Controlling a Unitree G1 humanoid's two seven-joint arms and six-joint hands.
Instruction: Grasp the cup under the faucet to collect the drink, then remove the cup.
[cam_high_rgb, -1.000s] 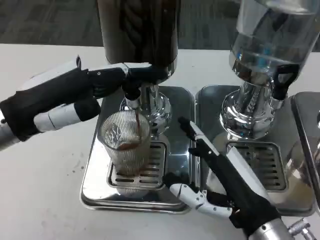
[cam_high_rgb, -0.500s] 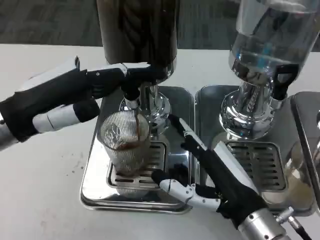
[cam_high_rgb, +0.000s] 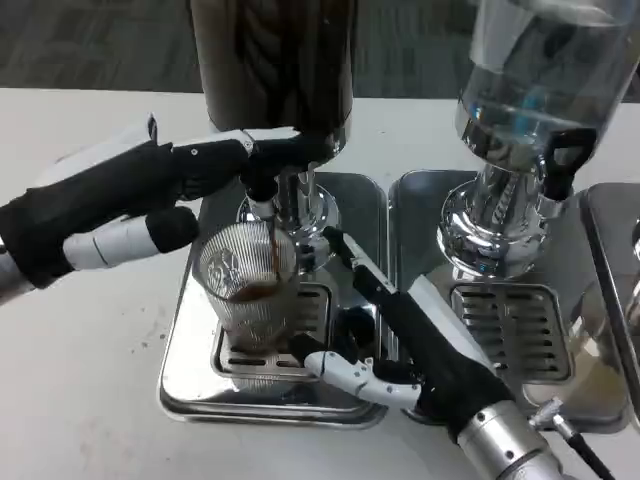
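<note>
The clear ribbed glass cup (cam_high_rgb: 250, 300) stands upright on the slotted drip grate (cam_high_rgb: 300, 335), directly under the black faucet (cam_high_rgb: 262, 188); a thin brown drink stream (cam_high_rgb: 272, 245) enters it.

cup (cam_high_rgb: 250, 295) sits on drip tray (cam_high_rgb: 190, 350), just left of right hand (cam_high_rgb: 420, 345) | faucet (cam_high_rgb: 262, 190) right above cup, at left hand (cam_high_rgb: 120, 205) fingertips | second dispenser (cam_high_rgb: 520, 130) behind right hand, off to its right
</note>
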